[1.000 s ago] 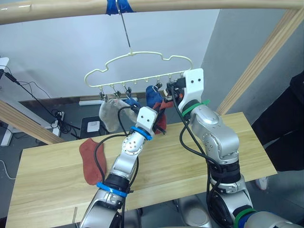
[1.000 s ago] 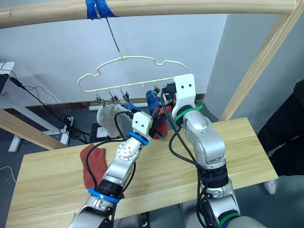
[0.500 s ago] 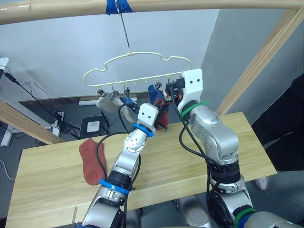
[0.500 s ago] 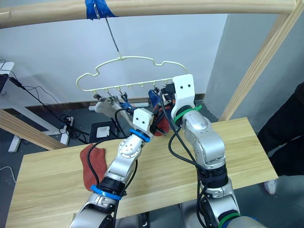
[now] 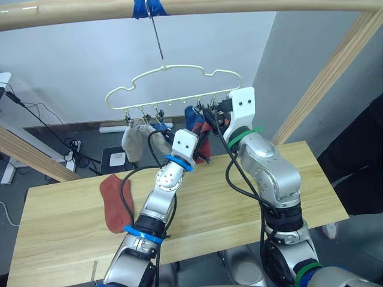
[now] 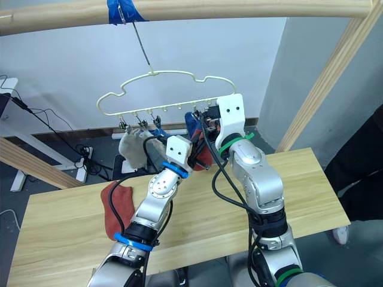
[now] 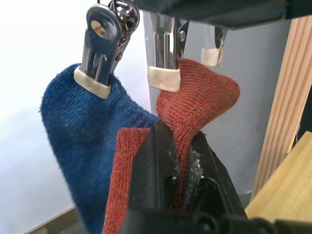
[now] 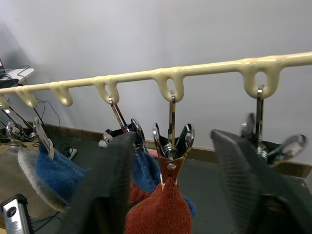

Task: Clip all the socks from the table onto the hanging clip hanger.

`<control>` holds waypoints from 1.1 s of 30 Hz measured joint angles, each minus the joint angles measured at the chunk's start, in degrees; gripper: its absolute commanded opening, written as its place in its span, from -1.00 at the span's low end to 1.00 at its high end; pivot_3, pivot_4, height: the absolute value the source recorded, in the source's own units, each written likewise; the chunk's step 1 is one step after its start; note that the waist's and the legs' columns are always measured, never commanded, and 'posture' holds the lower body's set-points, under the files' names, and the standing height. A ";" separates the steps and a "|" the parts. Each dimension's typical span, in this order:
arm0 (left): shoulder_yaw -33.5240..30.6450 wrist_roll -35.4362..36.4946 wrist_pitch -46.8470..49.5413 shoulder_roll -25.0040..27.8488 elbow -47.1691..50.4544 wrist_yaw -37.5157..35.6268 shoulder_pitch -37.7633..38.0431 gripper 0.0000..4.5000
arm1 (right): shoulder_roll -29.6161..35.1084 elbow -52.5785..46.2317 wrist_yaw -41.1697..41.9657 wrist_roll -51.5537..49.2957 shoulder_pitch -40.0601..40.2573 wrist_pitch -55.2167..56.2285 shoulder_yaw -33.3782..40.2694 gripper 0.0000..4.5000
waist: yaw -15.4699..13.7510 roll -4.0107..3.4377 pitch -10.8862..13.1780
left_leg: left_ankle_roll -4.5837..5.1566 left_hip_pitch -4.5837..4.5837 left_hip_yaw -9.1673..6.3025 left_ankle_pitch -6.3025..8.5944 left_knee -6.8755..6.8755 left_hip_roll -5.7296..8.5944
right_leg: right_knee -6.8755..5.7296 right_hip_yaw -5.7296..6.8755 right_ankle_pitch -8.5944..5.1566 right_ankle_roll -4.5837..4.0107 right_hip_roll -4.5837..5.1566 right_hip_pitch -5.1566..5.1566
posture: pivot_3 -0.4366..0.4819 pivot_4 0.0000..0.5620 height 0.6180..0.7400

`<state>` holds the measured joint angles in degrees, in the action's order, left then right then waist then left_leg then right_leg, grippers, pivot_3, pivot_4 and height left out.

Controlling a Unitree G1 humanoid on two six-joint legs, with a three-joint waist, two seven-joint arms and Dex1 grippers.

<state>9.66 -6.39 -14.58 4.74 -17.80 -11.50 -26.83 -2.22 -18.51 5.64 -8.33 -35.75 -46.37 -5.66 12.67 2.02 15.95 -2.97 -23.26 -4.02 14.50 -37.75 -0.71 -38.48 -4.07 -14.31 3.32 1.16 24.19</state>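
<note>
The cream clip hanger (image 5: 173, 84) hangs from a wooden pole. Two grey socks (image 5: 134, 143) and two blue socks (image 7: 83, 126) are clipped along its bar. A rust-red sock (image 7: 195, 102) hangs from a metal clip (image 8: 170, 146), whose cream tips bite its upper edge. My left gripper (image 7: 170, 165) is shut on this sock just below the clip. My right gripper (image 8: 174, 141) is open, its fingers (image 8: 107, 185) standing on either side of that clip without touching it. A second rust-red sock (image 5: 112, 200) lies flat on the table (image 5: 239, 197), at the left.
One clip (image 8: 258, 126) at the hanger's right end hangs empty. The hanger's pole (image 5: 239, 6) runs overhead, with slanted wooden posts (image 5: 329, 72) at right and left. A person in dark clothes (image 5: 365, 155) stands past the table's right end.
My right gripper has opened and let go of the clip, which now pinches the rust-red sock. The grey socks swung up and have settled back down.
</note>
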 measured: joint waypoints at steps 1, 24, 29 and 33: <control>0.03 0.01 0.00 -0.02 -0.15 -0.11 -0.07 -1.00 | 0.78 -1.15 0.53 -0.25 0.54 -0.89 0.01 0.22 | 0.00 0.00 0.00 | 0.00 -0.01 0.00 0.00 0.00 0.00 | 0.01 0.00 0.00 0.00 0.00 0.00 | -0.74 -0.17 1.00; -0.81 14.55 15.53 12.55 18.28 -24.55 10.92 0.99 | 17.69 -18.08 10.36 -7.42 8.96 -6.53 -2.32 0.23 | 0.55 0.00 0.00 | 0.00 -0.01 -0.06 -0.01 -0.04 -0.03 | -0.05 0.02 -0.12 0.18 -0.04 0.01 | -0.74 -0.20 1.00; -4.10 21.35 22.72 17.94 25.73 -29.39 13.24 0.99 | 17.88 -16.66 9.93 -6.17 9.56 -4.49 -2.34 0.23 | 0.30 0.00 0.00 | 0.00 -0.01 -0.05 -0.01 -0.10 -0.02 | -0.04 0.01 -0.12 0.19 -0.02 -0.01 | -0.70 -0.24 1.00; -5.68 25.69 27.75 23.06 31.75 -33.19 16.16 0.99 | 18.12 -15.16 9.29 -5.29 9.64 -2.72 -2.26 0.23 | 0.16 0.00 -0.01 | -0.01 0.00 -0.05 -0.01 -0.06 -0.04 | -0.04 0.01 -0.10 0.15 -0.03 0.01 | -0.67 -0.26 1.00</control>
<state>3.98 19.30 13.18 27.80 13.96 -44.69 -10.66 15.90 -33.67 14.93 -13.62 -26.11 -49.09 -7.93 12.83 2.02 15.94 -2.98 -23.26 -4.07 14.49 -37.81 -0.75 -38.52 -4.06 -14.42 3.47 1.13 24.20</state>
